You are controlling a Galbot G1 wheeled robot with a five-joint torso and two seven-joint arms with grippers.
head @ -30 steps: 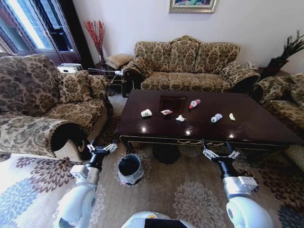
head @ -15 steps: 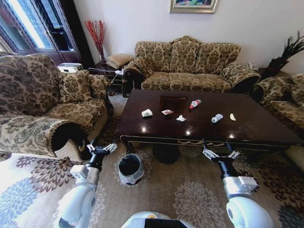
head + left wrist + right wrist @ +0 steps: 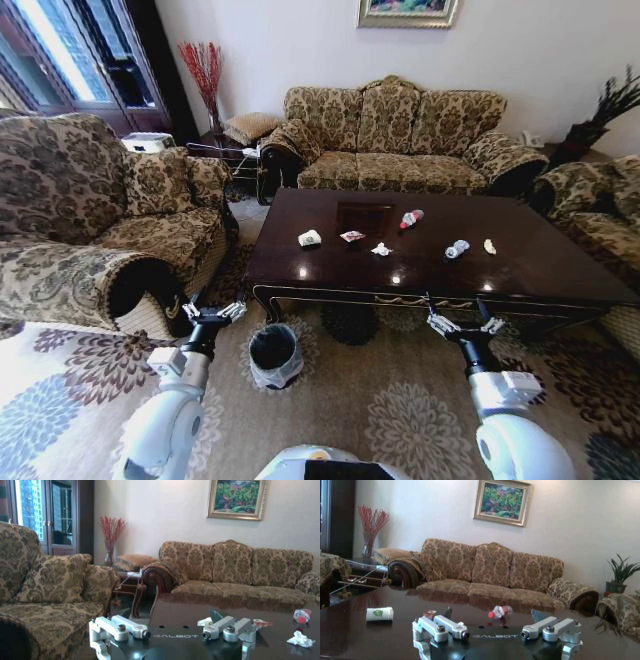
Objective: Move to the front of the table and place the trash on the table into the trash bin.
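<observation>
Head view: the robot faces the table [image 3: 520,262]; trash lies mid-table, with a paper cup [image 3: 309,238] left and a red-capped bottle [image 3: 410,217] farther back. The trash bin [image 3: 275,355] stands on the carpet near the table's left front corner. The left gripper [image 3: 213,314] and right gripper [image 3: 464,325] hover wide open, empty. Advance squarely without clipping the bin. Left wrist view: crumpled paper [image 3: 300,639] lies ahead. Right wrist view: the cup [image 3: 379,614] and bottle [image 3: 500,611] sit beyond reach; judged, close in first.
</observation>
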